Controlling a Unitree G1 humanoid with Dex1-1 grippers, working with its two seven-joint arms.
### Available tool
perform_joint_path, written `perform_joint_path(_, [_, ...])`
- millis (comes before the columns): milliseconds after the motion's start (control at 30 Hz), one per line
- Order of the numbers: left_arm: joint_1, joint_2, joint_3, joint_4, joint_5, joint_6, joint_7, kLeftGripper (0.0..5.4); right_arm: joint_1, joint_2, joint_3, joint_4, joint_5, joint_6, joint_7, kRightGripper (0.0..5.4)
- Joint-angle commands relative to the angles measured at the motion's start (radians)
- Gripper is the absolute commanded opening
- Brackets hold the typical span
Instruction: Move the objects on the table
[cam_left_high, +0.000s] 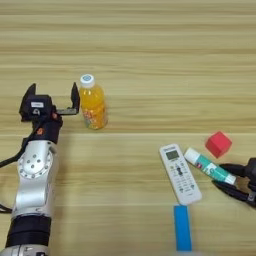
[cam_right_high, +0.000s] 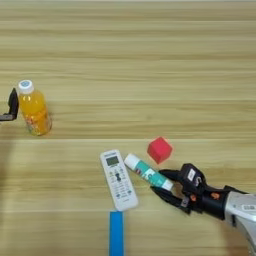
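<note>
Left claw (cam_left_high: 54, 97) spread wide, its right finger just beside the upright orange-drink bottle with a white cap (cam_left_high: 93, 105) on the light wooden bench (cam_left_high: 150, 50). Right claw (cam_right_high: 166, 185) closes around the end of the lying white-and-green cylindrical tube (cam_right_high: 147, 172), between the white remote control (cam_right_high: 118, 179) and the small red cube (cam_right_high: 159, 150). Blue strip (cam_right_high: 116, 232) at the near edge.

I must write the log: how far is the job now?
Nothing looks moved yet. In hand: the closing right gripper brackets the tube end; the open left gripper stands beside the bottle. Left: the cube and remote, untouched.
</note>
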Motion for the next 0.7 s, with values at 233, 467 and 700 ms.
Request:
perform_joint_path(233, [-0.005, 0.005, 0.0, 0.025, 0.012, -0.015, -0.006, 5.4, -0.009, -0.028, 0.016, -0.003, -0.044, 0.058, -0.019, 1.67])
perform_joint_path(467, [-0.005, 0.005, 0.001, 0.022, 0.011, -0.015, -0.008, 5.4, -0.01, -0.03, 0.02, -0.01, -0.047, 0.061, -0.019, 1.67])
perform_joint_path(700, [-0.009, -0.001, 0.008, 0.019, -0.001, -0.034, -0.009, 5.4, -0.03, -0.025, -0.024, -0.07, 0.018, 0.038, -0.004, 1.67])
